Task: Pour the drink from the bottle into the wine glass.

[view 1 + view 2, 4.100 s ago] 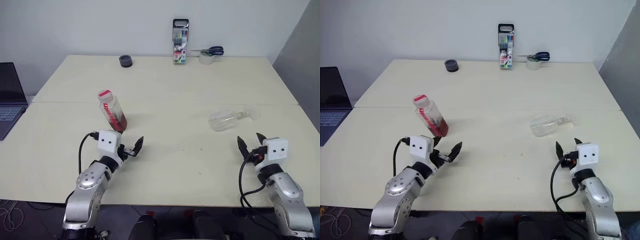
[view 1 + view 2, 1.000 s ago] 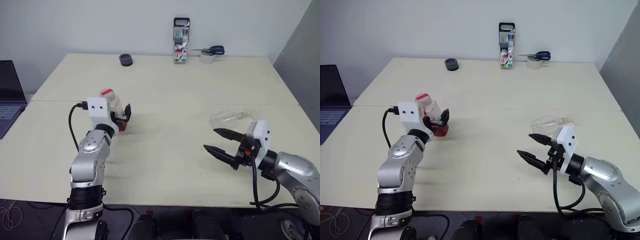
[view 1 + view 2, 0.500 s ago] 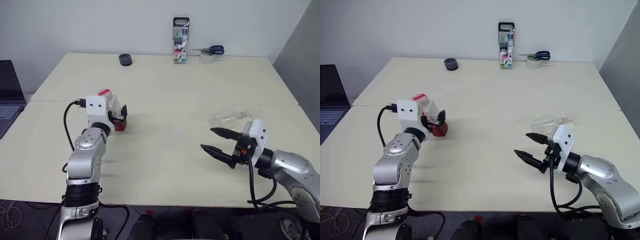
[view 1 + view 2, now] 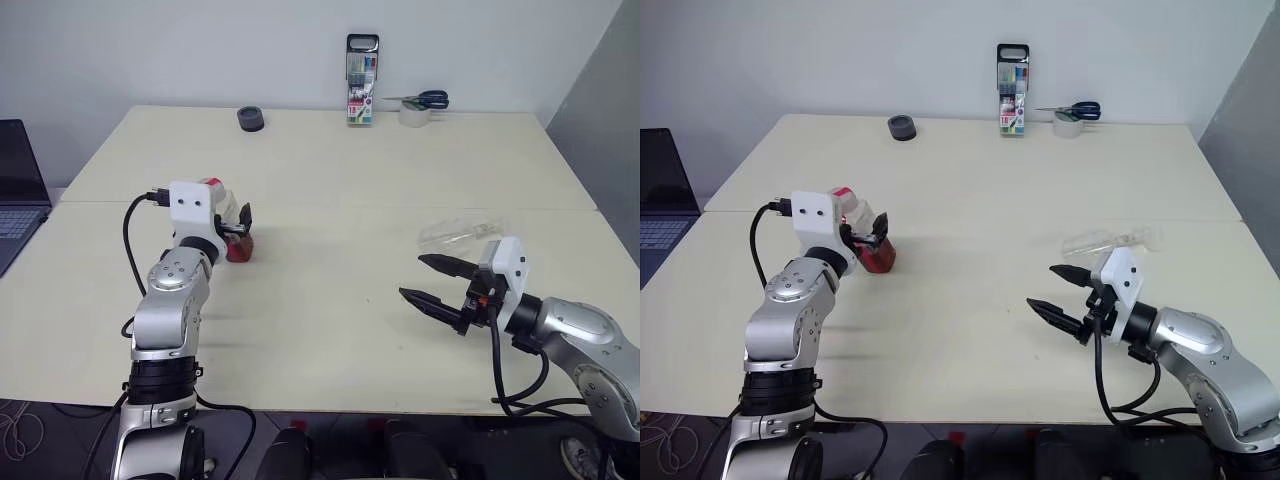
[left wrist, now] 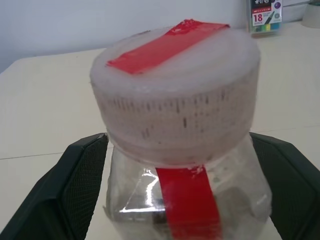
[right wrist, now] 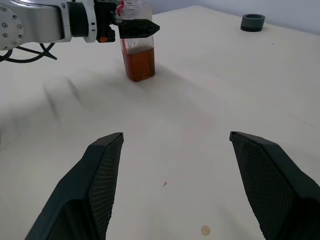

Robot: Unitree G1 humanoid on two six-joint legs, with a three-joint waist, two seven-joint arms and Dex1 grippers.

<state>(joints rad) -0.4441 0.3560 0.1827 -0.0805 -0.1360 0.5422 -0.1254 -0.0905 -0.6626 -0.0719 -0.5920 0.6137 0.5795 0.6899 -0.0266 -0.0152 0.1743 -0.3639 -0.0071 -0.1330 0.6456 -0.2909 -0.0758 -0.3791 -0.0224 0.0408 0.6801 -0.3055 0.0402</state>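
Evidently the left gripper point(image 4: 868, 233) is set up for a side grasp: its open fingers point(image 5: 75, 190) flank the shoulder of the bottle point(image 6: 139, 55), one on each side just under the red-and-white cap point(image 5: 175, 95), with no squeeze visible, so nothing is held yet. The bottle stands upright at about 9 o'clock on the table point(image 4: 330, 170), the drink point(image 6: 140, 64) filling its lower part. The left forearm reaches forward, roughly level. The wine glass point(image 4: 462, 235) lies on its side at about 3 o'clock (it must be stood up before pouring, I judge). The right gripper point(image 4: 432, 283), jaws wide apart and empty, points leftward, hovering near the glass without touching it.
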